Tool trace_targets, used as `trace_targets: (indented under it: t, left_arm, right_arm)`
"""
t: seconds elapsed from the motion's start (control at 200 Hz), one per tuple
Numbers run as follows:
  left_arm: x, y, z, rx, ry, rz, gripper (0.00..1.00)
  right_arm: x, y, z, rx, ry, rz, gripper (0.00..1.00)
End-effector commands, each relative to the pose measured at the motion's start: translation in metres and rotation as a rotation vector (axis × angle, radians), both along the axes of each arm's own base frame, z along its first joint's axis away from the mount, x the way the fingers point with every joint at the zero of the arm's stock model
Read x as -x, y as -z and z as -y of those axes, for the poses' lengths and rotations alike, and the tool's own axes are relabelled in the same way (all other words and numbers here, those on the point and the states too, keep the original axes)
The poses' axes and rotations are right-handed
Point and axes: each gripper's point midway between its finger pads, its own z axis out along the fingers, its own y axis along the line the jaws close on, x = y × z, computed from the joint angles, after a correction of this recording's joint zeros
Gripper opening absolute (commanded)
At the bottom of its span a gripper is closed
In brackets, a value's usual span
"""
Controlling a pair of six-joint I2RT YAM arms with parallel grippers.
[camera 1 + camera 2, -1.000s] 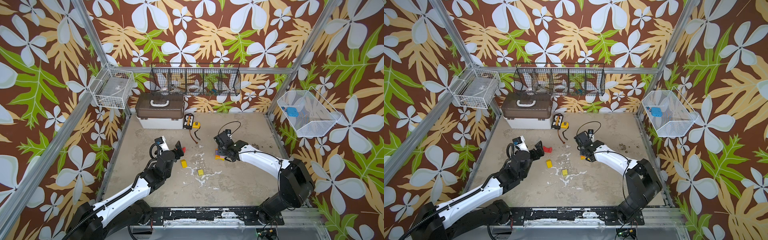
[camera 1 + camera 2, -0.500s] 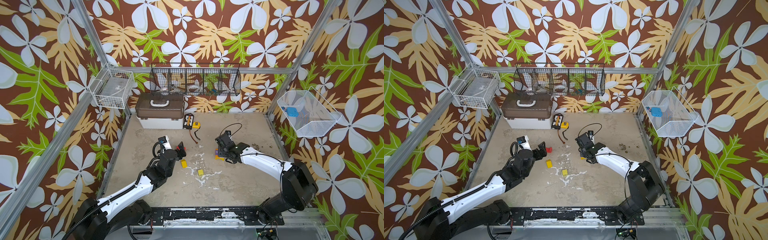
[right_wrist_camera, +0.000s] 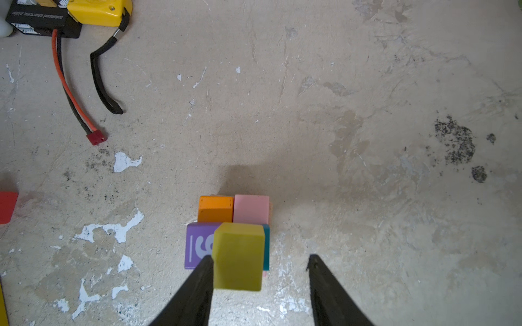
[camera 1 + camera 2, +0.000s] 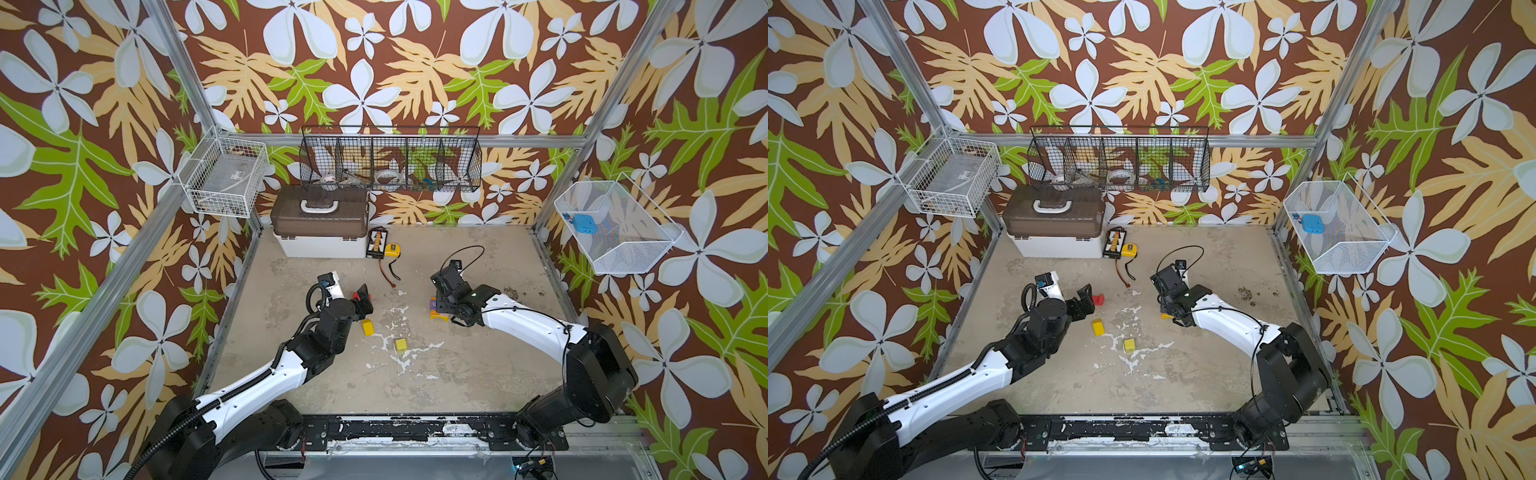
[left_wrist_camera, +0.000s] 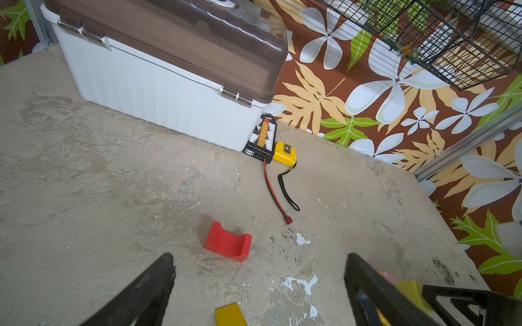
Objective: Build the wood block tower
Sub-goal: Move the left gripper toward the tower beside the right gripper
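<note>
The left hand point(image 5: 259, 257) is spread wide and empty, poised just short of the red arch point(image 5: 228, 241), which lies curve-up on the desk point(image 5: 84, 169). The right hand point(image 3: 260, 257) is partly open over the tower point(image 3: 223, 211), a low cluster of orange, pink, purple and teal blocks right of the desk's middle. The yellow block point(image 3: 238, 255) on top touches one finger point(image 3: 197, 282) but sits clear of the other, so apparently it is not gripped. A yellow bar point(image 4: 367, 327) and a yellow cube point(image 4: 400, 344) lie loose between the arms.

Left tool point(image 5: 259, 256) spread wide, right tool point(image 3: 260, 257) half parted, both well above the desk.
</note>
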Motion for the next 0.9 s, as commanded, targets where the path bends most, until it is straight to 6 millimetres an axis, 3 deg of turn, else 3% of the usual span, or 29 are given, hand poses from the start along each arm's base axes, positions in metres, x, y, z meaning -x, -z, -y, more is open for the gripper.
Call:
trace_targets:
  t: [0.0,0.165,0.47,0.896]
  left_arm:
    - [-0.003,-0.007,0.001,0.017,-0.007,0.018,0.95]
    - [-0.003,-0.006,0.001,0.015,-0.007,0.016,0.95]
    - [-0.005,-0.001,0.009,0.016,0.023,-0.002,0.95]
    - [-0.010,0.007,0.020,0.000,0.060,-0.037,0.95]
  right_arm:
    - [0.001,-0.006,0.005,0.011,0.012,0.015,0.56]
    - [0.001,-0.004,0.000,-0.004,-0.008,0.008,0.57]
    - [-0.004,0.019,-0.004,0.046,-0.013,-0.067,0.51]
    - [-0.004,0.017,-0.001,0.057,-0.001,-0.061,0.48]
